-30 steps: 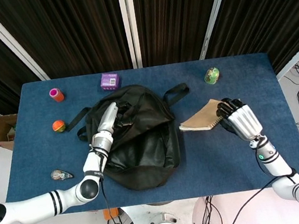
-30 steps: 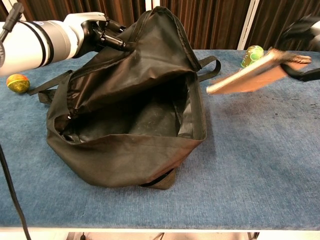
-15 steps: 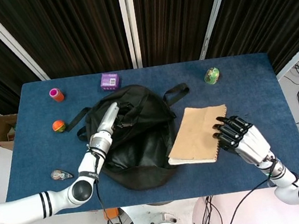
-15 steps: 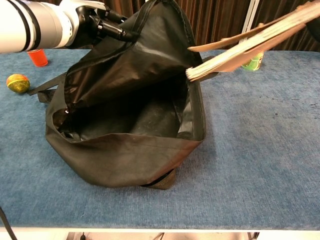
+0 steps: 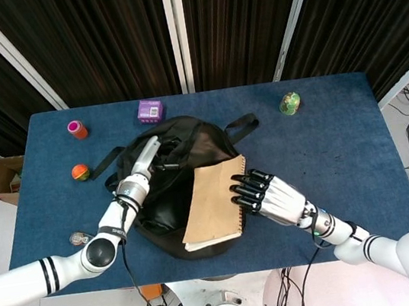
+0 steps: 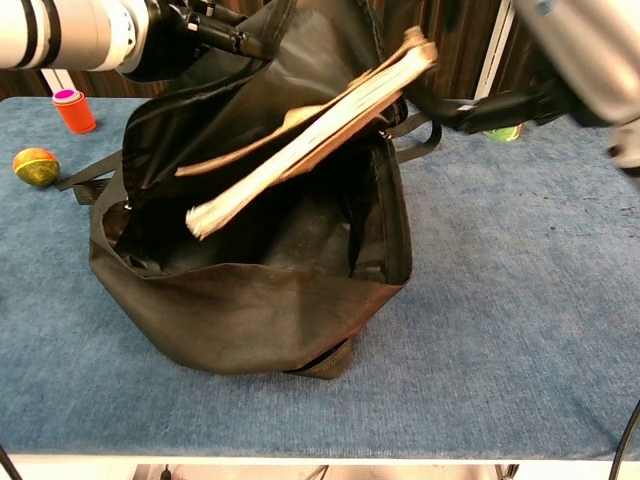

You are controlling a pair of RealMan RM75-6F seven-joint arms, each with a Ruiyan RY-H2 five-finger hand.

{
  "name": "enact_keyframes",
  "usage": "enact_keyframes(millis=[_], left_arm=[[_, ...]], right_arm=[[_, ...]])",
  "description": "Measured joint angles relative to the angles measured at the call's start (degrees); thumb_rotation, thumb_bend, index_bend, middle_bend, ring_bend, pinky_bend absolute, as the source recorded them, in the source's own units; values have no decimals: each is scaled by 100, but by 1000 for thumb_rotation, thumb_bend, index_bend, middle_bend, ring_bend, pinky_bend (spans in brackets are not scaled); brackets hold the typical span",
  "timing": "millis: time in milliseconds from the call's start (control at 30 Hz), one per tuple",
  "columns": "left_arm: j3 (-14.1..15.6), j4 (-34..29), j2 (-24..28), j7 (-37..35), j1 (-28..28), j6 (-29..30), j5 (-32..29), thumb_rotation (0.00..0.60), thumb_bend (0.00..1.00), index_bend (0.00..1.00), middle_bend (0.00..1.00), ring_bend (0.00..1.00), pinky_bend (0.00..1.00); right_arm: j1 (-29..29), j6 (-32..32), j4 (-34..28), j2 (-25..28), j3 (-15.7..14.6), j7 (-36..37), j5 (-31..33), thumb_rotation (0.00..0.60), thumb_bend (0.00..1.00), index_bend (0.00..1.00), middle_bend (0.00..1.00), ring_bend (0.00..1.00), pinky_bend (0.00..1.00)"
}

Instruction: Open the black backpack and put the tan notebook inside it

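I've got the left robot hand (image 5: 146, 160) gripping the black backpack (image 5: 189, 155) flap up while my right robot hand (image 5: 261, 195) holds the tan notebook (image 5: 212, 204) tilted over the opening, no readable writing anywhere.

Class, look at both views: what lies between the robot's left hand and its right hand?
Between the left hand and the right hand lie the black backpack's open mouth and the tan notebook, clearest in the head view.

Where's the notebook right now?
In the head view the notebook hangs tilted over the open backpack, held by the right hand.
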Motion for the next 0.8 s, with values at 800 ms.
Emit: enact_keyframes(millis=[800], left_arm=[[-161, -379, 714, -1439, 535, -1074, 963, 600, 467, 613, 611, 518, 374]], right_arm=[[445, -1767, 2302, -1449, -289, 165, 682, 600, 515, 835, 568, 398, 619]])
